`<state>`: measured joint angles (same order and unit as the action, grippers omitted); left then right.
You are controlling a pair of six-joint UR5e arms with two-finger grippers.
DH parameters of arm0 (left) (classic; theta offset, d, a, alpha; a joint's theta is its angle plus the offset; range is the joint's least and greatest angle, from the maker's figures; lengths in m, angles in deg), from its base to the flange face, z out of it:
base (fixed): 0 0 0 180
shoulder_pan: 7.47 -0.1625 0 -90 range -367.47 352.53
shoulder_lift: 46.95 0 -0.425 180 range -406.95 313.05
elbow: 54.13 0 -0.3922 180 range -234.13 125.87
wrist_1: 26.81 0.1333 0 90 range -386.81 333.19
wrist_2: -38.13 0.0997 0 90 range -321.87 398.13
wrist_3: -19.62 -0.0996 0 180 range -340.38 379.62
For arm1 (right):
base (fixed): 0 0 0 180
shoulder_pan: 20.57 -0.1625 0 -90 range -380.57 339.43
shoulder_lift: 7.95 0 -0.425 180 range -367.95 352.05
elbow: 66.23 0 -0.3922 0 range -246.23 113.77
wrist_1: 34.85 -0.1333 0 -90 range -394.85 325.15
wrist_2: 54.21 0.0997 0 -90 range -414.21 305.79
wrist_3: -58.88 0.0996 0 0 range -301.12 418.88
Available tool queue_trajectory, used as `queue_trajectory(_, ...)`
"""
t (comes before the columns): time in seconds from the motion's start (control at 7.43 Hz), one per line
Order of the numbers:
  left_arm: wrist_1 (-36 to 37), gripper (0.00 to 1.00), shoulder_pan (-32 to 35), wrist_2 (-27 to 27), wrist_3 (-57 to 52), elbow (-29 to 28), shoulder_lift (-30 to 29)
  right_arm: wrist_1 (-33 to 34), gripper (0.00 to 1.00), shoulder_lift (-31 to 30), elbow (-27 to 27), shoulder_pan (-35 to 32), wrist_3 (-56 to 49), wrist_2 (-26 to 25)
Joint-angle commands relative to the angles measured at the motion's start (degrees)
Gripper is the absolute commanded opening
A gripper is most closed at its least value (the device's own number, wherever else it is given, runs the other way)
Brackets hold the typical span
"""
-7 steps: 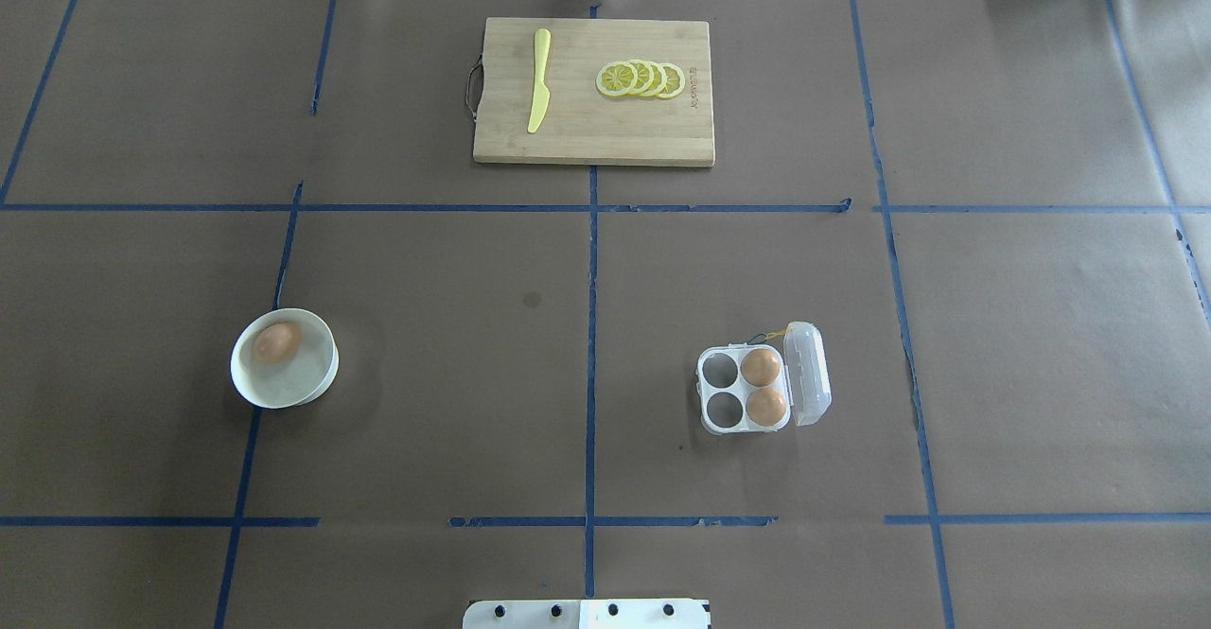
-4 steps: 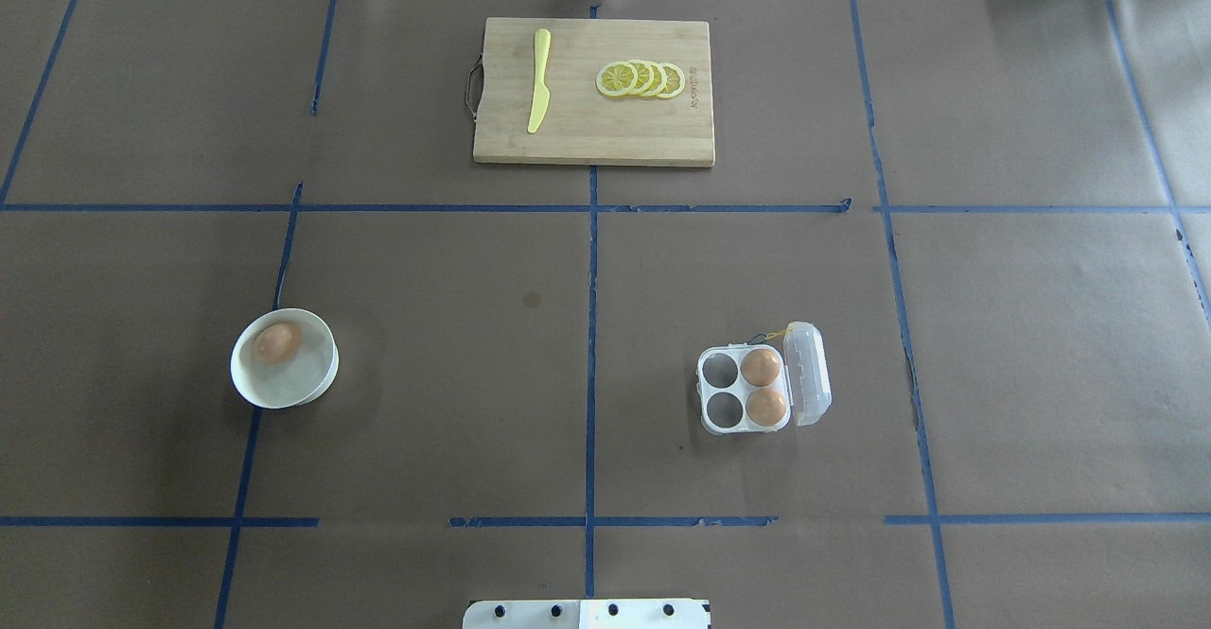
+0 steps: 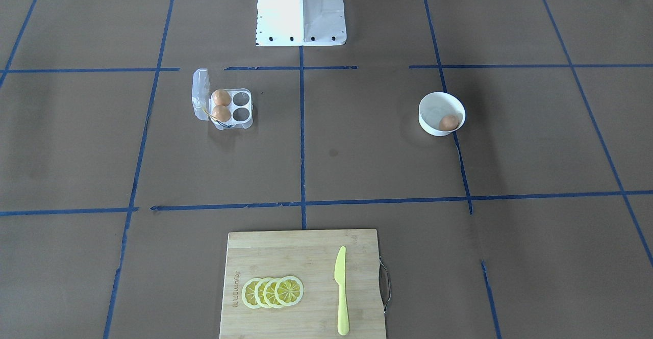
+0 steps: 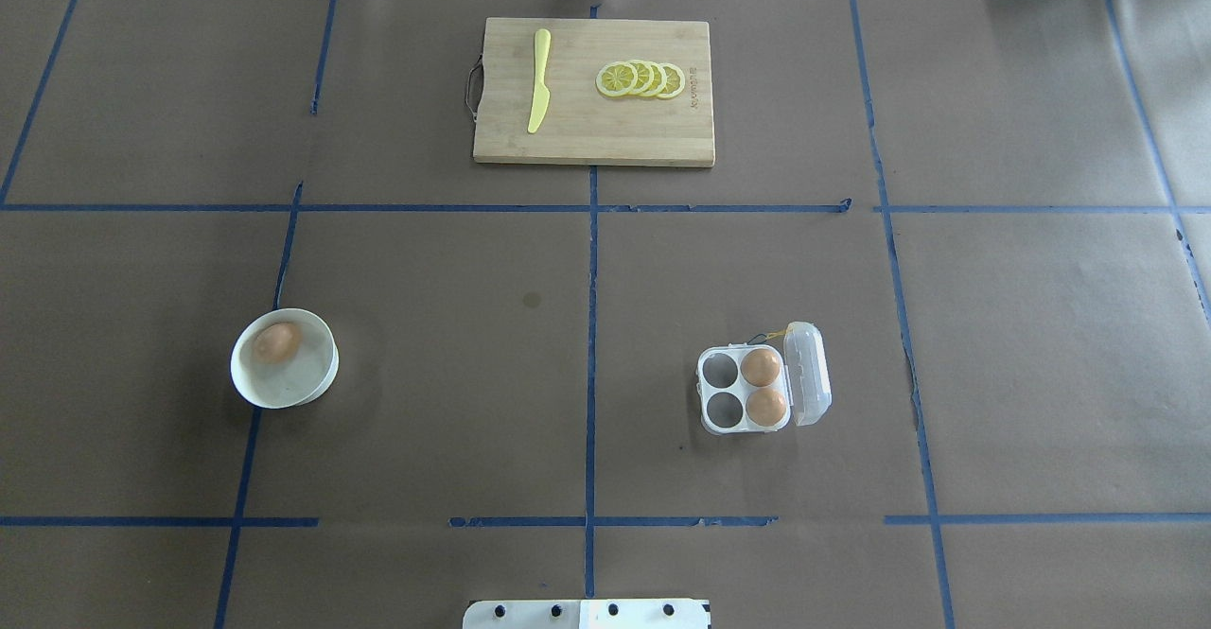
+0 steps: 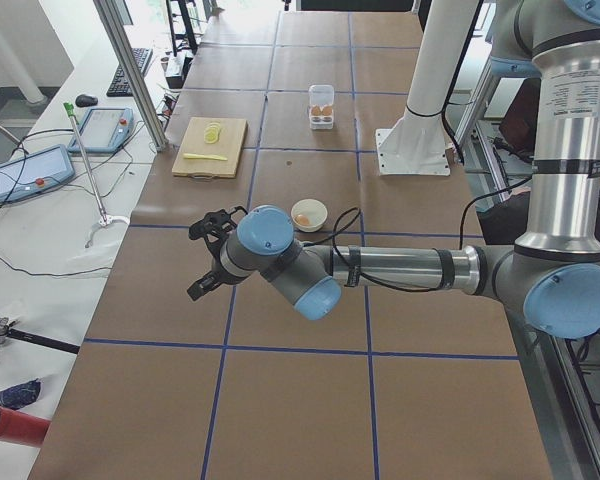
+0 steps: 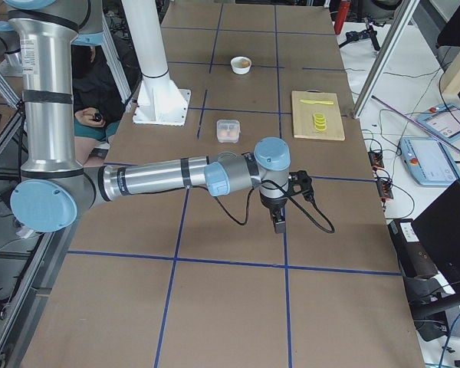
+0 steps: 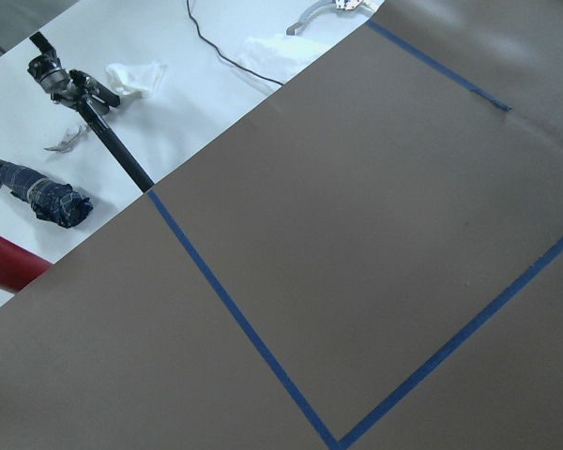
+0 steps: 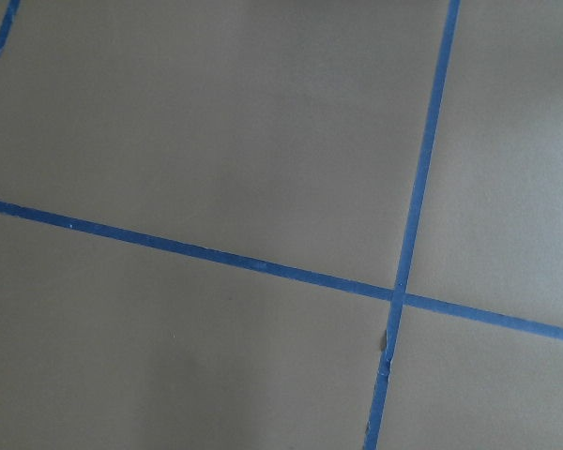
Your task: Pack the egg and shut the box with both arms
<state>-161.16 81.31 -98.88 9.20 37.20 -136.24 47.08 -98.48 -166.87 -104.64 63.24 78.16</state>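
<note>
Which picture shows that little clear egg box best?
The overhead exterior view: the box is unobstructed, lid open, two eggs and two empty cups plain. The front-facing view shows nearly the same; side views show it small; wrist views miss it.

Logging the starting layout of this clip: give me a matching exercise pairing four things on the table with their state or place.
Things:
1. clear plastic four-cup egg case
2. round white bowl
3. yellow plastic knife
4. yellow lemon slices

States:
A. overlapping in a row on the wooden cutting board
B. holds one brown egg
C. lid open, two cups filled, two empty
D. lying flat on the board's handle side

Pairs: 1-C, 2-B, 3-D, 4-A
</note>
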Motion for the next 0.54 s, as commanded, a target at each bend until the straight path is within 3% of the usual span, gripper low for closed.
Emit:
queue_trajectory(0.0, -0.82, 1.00, -7.01, 0.34, 13.41, 3.04, 0.16, -0.19, 1.00, 0.17, -0.08, 0.14, 0.03, 0.00)
queue_trajectory(0.27, -0.74, 1.00, -15.08, 0.86, 24.76, 8.05, 0.52, -0.19, 1.00, 0.17, -0.08, 0.14, 0.03, 0.08)
queue_trajectory(0.4, -0.74, 1.00, -21.48, 7.48, 33.28, 12.43, 0.69, -0.19, 1.00, 0.17, -0.17, 0.14, 0.12, 0.08)
